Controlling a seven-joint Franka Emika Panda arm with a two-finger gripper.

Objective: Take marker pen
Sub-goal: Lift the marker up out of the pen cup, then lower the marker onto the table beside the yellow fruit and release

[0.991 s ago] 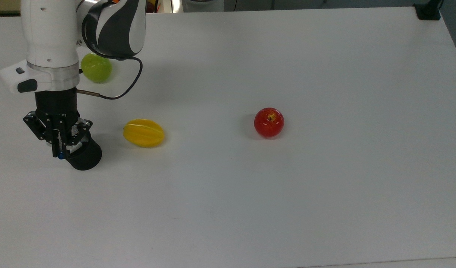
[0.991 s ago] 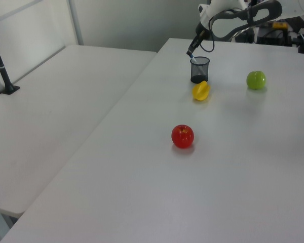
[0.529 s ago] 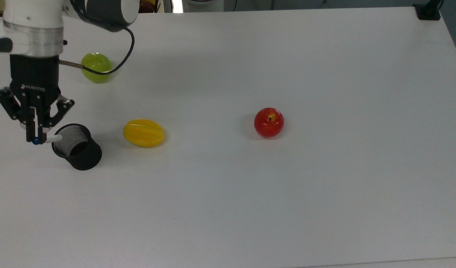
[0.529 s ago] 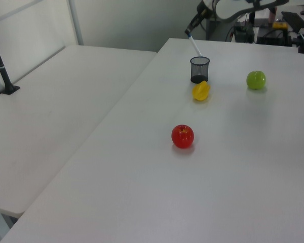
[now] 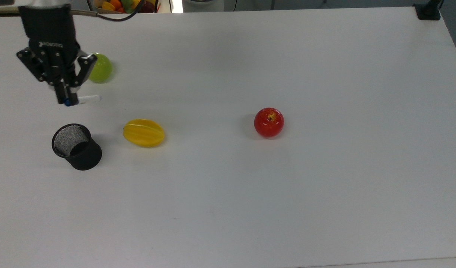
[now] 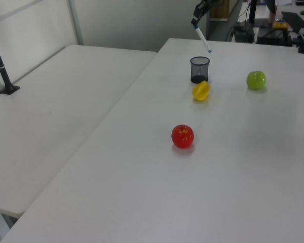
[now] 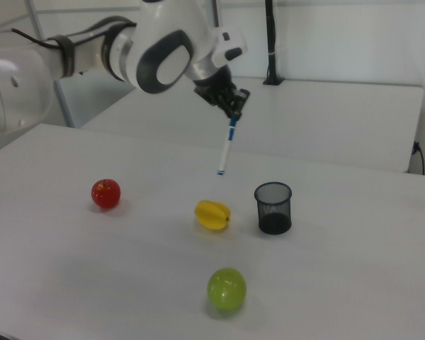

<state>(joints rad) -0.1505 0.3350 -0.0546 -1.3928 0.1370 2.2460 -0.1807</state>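
Three fruits lie on the white table (image 5: 287, 204) as they did a second ago, and we see none of them moved: the red apple (image 5: 269, 122), the yellow fruit (image 5: 143, 132) and the green apple (image 5: 99, 67). We note that the arm (image 7: 127, 49) has risen since the earlier frames. Its gripper (image 5: 67, 99) now sits higher in the top view, partly in front of the green apple, where before it hung over the black mesh cup (image 5: 76, 147). The cup stands just beside the yellow fruit and now holds nothing we can see. The marker pen (image 7: 226, 151), earlier with its lower end inside the cup, now hangs fully clear above the table in the right view, the fingers clamped on its blue-capped end.
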